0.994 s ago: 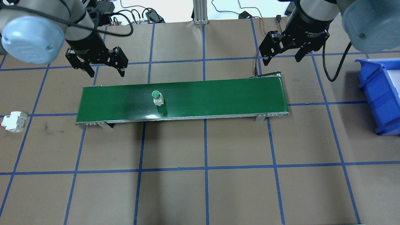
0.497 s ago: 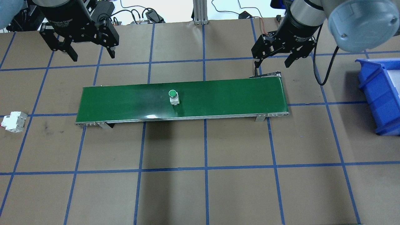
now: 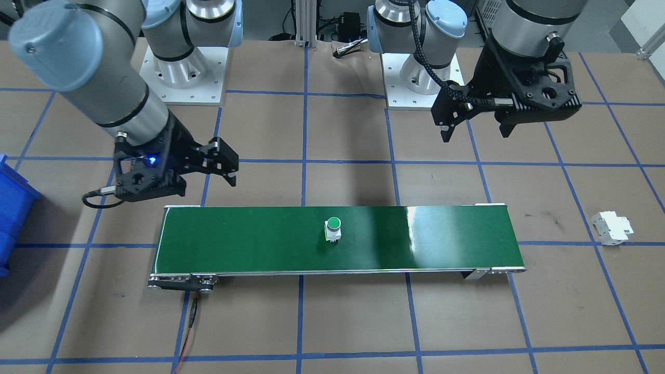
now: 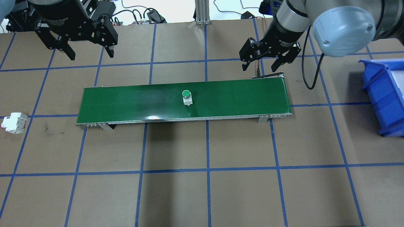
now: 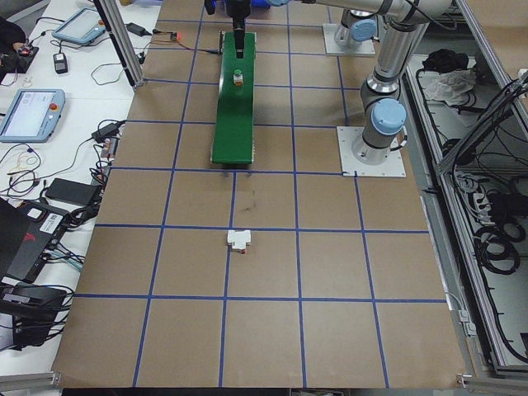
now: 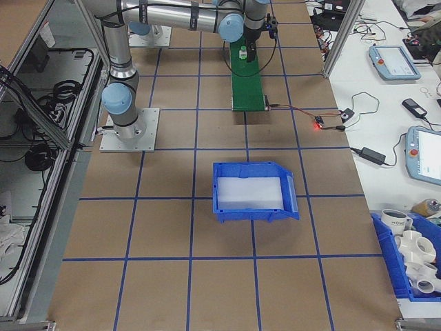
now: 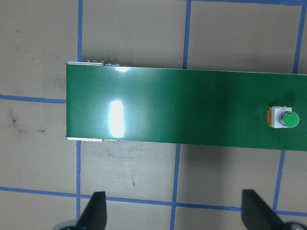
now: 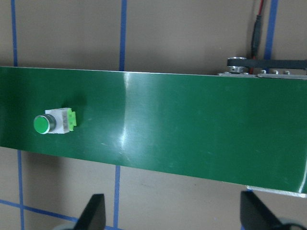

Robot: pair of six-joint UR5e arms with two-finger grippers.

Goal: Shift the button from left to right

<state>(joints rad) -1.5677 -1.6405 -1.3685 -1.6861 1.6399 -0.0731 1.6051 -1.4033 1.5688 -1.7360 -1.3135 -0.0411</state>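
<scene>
**Button mid-belt, pickup not yet made**

We note the button [image 4: 186, 96] standing upright on the green conveyor belt [image 4: 132, 101], at about the belt's centre in the overhead view, green cap up. Nothing touches it.

The left claw [image 4: 89, 52] hangs above the bench [image 4: 202, 189] at about 10 o'clock from the button, well apart from it and off the belt's far edge. Its jaws are spread and hold nothing; its wrist view shows both fingertips [image 7: 98, 211] wide apart over bare bench, with the button at the frame's right.

The right claw [image 4: 263, 64] sits at about 2 o'clock from the button, near the belt's far right corner, close to the belt's roller bracket [image 4: 268, 75]. Its jaws are also spread and empty. Its wrist view shows the button at the left of the belt, well short of the claw.

The blue bin [image 4: 383, 94] stands at 3 o'clock, past the belt's right end; what we see of its inside looks empty. A white breaker-like part [image 4: 13, 122] lies on the bench at about 9 o'clock, not part of this job.

Our reading: the button is partway across. We judge the first leg done, since the button is on the belt and the left claw is clear of it. Left to do: the button reaching the right end, the right claw closing on it, and, probably, a drop into the bin.
</scene>
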